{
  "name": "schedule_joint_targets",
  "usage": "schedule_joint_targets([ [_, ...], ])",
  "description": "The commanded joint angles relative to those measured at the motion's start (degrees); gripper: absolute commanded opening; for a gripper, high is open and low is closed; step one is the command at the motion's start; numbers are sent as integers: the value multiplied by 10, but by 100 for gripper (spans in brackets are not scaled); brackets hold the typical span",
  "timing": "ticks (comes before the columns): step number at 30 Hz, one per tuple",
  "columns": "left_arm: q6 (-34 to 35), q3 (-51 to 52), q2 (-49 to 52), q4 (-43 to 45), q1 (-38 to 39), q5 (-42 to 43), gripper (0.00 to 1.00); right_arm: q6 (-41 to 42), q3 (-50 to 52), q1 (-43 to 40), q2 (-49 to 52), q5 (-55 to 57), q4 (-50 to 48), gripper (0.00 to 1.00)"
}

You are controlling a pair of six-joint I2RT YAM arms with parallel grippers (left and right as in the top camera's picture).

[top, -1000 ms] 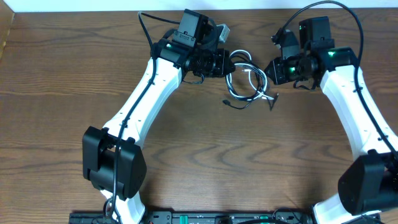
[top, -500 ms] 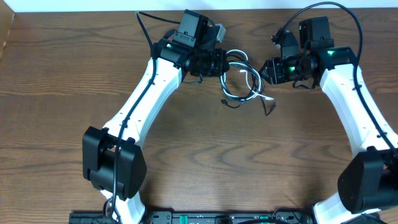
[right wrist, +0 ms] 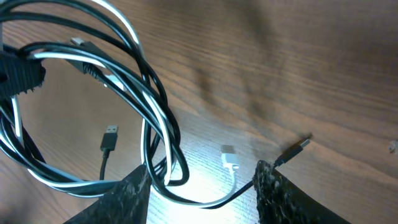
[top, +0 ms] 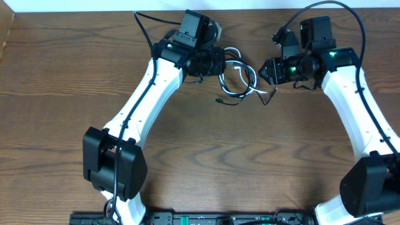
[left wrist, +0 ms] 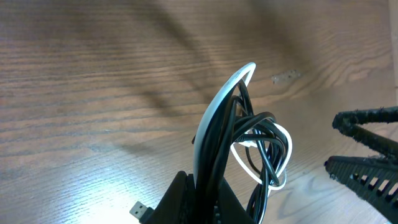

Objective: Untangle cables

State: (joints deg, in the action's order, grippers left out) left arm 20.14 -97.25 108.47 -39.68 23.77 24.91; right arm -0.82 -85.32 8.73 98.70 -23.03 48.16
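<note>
My left gripper (top: pixel 219 62) clamps tangled thin black and white cords (left wrist: pixel 214 134); right gripper (right wrist: pixel 202 180) spread, beside loop, pinching nothing.

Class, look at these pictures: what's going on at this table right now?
The left end effector is shut on a tangled bundle made of the black cable and the white cable, over the wooden table. The right end effector is open beside the bundle, gripping nothing. The two cables are looped through each other, not yet separated.

The right jaws parted (cables (top: pixel 244 81) shifted left).
</note>
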Motion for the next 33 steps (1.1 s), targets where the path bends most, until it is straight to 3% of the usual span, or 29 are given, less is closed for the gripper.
schedule_joint_targets([
  [1, 16, -7, -2, -1, -2, 1, 8, 5, -8, 15, -3, 6, 3, 51],
  [15, 16, -7, -2, -2, -2, 1, 8, 34, -3, 30, 18, 81, 3, 49],
  [33, 16, -7, -2, -2, -2, 2, 7, 33, 0, 45, 18, 69, -7, 49],
])
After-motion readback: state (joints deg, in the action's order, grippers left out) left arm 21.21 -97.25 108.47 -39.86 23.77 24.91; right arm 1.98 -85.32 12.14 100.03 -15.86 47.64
